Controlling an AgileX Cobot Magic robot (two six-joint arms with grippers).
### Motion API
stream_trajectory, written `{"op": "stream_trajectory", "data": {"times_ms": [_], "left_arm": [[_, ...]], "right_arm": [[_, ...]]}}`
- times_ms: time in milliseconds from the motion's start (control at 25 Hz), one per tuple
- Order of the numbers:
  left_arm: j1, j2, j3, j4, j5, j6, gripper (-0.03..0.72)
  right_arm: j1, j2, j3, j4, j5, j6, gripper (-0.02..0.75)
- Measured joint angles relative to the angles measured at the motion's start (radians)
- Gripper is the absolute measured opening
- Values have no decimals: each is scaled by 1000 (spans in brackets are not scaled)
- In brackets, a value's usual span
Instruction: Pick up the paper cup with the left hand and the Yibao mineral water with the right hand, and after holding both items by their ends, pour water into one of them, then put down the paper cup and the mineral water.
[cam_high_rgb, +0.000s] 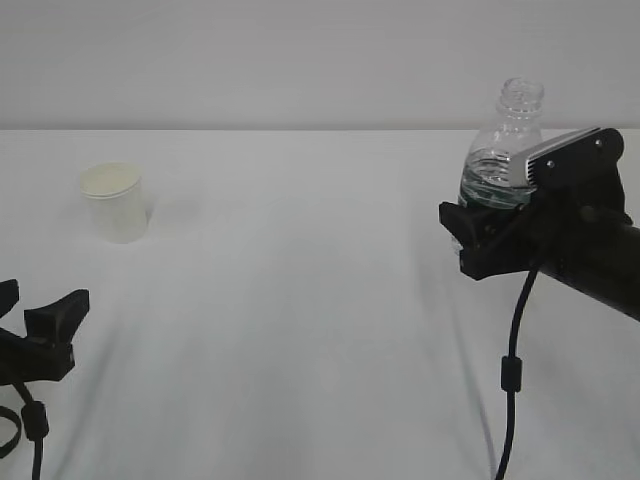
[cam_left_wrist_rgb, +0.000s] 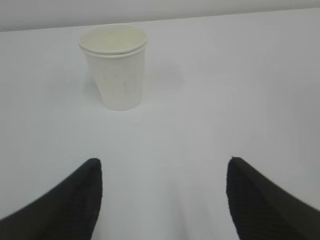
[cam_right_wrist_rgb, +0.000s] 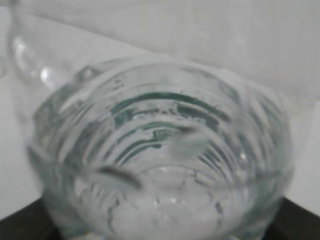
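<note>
Standing apart, paper cup (cam_left_wrist_rgb: 117, 67) faces the open left claw (cam_left_wrist_rgb: 162, 200).

Across the middle of the exterior frame the white bench (cam_high_rgb: 300, 300) lies bare, a broad lane from lower centre up to the back wall. At upper left the paper cup (cam_high_rgb: 115, 202) stands alone with open bench all round; from the left pincer (cam_left_wrist_rgb: 162, 195), spread wide at lower left, nothing lies between its tips and the cup. At right, the right hand (cam_high_rgb: 545, 225), the Yibao mineral water (cam_high_rgb: 505, 145) and a hanging black cable (cam_high_rgb: 513, 370) block that side.
</note>
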Motion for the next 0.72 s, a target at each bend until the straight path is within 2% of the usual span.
{"op": "stream_trajectory", "data": {"times_ms": [440, 720], "left_arm": [[0, 123, -102, -66, 0, 0, 552], [40, 179, -160, -68, 0, 0, 552]], "right_arm": [[0, 0, 0, -4, 0, 0, 500], [0, 0, 0, -9, 0, 0, 500]]}}
